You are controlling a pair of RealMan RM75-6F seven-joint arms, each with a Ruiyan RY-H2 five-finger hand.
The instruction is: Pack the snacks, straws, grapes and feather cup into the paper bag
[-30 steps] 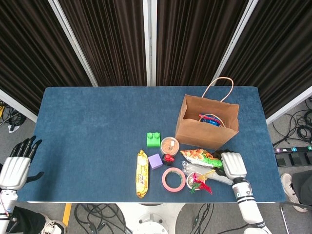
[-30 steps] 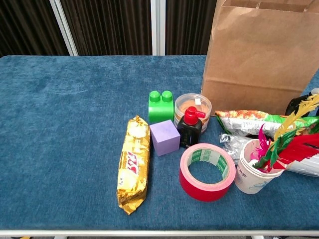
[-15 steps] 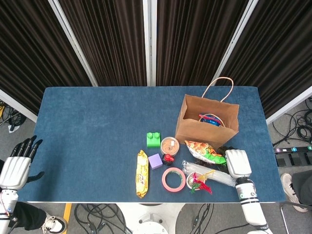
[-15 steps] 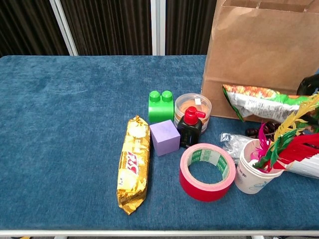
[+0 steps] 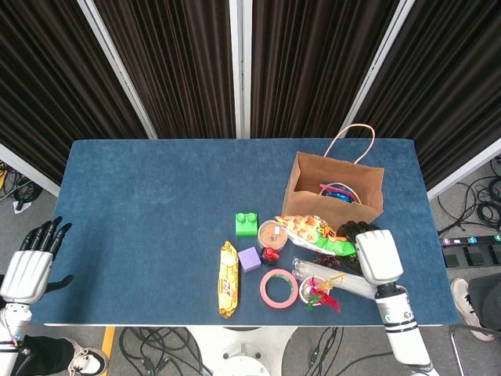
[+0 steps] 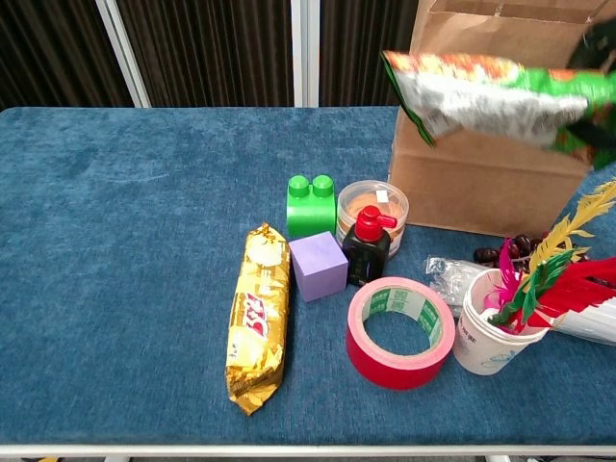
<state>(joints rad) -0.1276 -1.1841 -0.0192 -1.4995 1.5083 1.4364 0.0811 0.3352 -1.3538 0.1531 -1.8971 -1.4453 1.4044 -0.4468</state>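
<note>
1. We see a table [image 5: 156, 219] covered in blue cloth.
2. Behind it hang dark pleated curtains [image 5: 172, 63] split by white poles [image 5: 240, 66].
3. Grey floor [image 5: 470, 204] carries loose black cables [image 5: 479, 205] on both sides.

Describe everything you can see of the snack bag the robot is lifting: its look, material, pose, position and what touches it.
The snack bag is a crinkly foil-like packet, orange and green on its printed face and silvery beneath. It hangs in the air, roughly level, in front of the paper bag and above the table's clutter. The right hand holds it at its green end; in the chest view that end is blurred. Nothing else touches it.
</note>
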